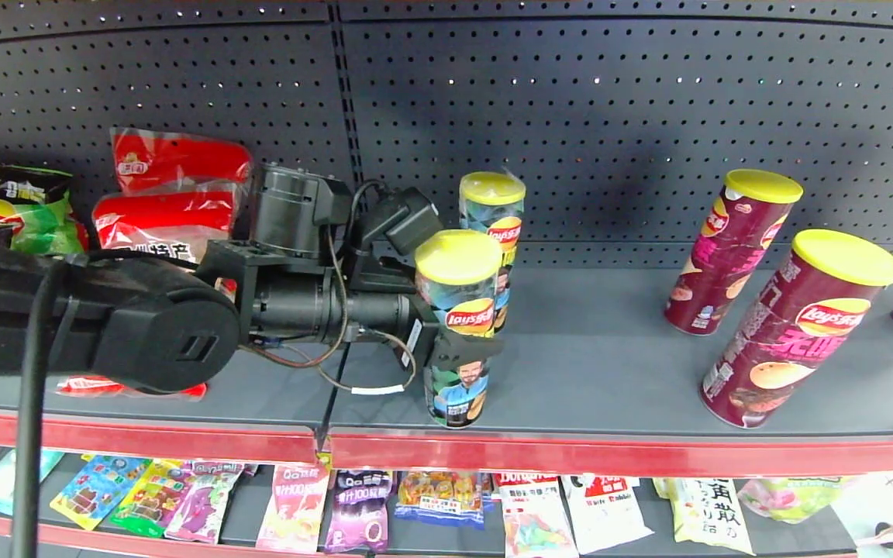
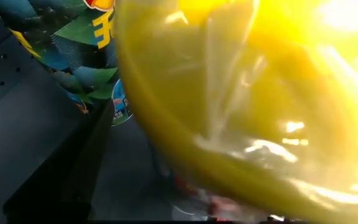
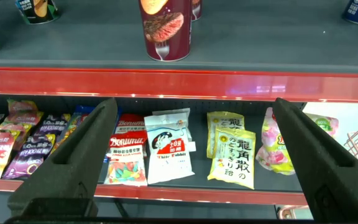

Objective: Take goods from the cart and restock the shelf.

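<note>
Yellow-lidded and blue-patterned, the crisp can (image 1: 458, 325) stands upright in the left gripper (image 1: 454, 353), long axis vertical. The fingers are open round its lower middle, one dark finger crossing the can's near face. The left arm comes in level from the left, wrist horizontal, so the can lies straight out to the right of the fingers. Its base sits on the upper shelf (image 1: 609, 372), close to the red front lip (image 1: 570, 453). A matching can (image 1: 493, 209) stands just behind it, farther back and slightly right, near but apart. My judgement is that taking hold calls for a straight grip with little push back, or the two cans could knock. In the left wrist view the yellow lid (image 2: 247, 93) looms close.

Two maroon cans (image 1: 729, 248) (image 1: 795, 325) stand well apart to the right. The right gripper (image 3: 194, 106) hangs low with jaws wide apart and empty, facing snack packets (image 3: 166, 149) on the lower shelf
</note>
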Available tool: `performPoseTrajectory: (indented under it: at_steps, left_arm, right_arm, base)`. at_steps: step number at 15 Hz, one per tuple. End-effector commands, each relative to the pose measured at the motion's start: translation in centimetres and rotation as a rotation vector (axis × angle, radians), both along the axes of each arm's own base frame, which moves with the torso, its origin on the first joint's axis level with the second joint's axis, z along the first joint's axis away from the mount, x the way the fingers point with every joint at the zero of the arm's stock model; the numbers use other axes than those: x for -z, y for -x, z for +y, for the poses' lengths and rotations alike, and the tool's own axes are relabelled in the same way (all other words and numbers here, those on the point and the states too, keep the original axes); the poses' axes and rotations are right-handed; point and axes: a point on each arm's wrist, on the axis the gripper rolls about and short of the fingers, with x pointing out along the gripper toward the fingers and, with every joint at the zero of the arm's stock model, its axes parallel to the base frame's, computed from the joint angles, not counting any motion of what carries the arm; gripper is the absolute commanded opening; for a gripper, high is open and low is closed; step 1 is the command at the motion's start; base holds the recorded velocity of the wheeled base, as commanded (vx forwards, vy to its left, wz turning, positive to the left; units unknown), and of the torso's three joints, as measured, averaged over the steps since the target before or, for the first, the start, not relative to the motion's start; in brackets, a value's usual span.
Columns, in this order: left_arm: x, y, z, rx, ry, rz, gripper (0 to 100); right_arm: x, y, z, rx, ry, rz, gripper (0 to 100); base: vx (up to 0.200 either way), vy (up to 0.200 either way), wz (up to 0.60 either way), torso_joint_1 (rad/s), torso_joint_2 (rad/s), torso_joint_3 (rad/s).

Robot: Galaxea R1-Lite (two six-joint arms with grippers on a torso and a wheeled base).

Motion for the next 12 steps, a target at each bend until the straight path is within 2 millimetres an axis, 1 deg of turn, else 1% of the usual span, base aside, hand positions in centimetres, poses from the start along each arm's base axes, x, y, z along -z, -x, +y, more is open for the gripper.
performPoseTrajectory:
  at_steps: [1,6,8,11,12]
  left_arm:
    - [0.2,0.0,-0.3,0.009,-0.002,0.005,0]
    - [0.2,0.3,-0.4,0.026,0.000,0.011,0]
    - [0.0,0.7,-0.6,0.072,0.016,0.016,0]
    - [-0.5,0.7,-0.8,0.157,0.041,0.035,0]
    - [-0.8,0.7,-0.8,0.179,0.026,0.042,0]
  right_arm:
    - [0.0,0.0,0.0,0.000,0.000,-0.001,100]
    - [0.0,0.0,0.0,0.000,0.000,-0.001,100]
    - [0.0,0.0,0.0,0.000,0.000,-0.001,100]
    - [0.0,0.0,0.0,0.000,0.000,-0.001,100]
    - [0.0,0.0,0.0,0.000,0.000,-0.001,100]
  base:
    - [0.000,0.000,0.00,0.000,0.00,0.000]
    - [0.000,0.000,0.00,0.000,0.00,0.000]
    - [0.000,0.000,0.00,0.000,0.00,0.000]
    - [0.000,0.000,0.00,0.000,0.00,0.000]
    - [0.000,0.000,0.00,0.000,0.00,0.000]
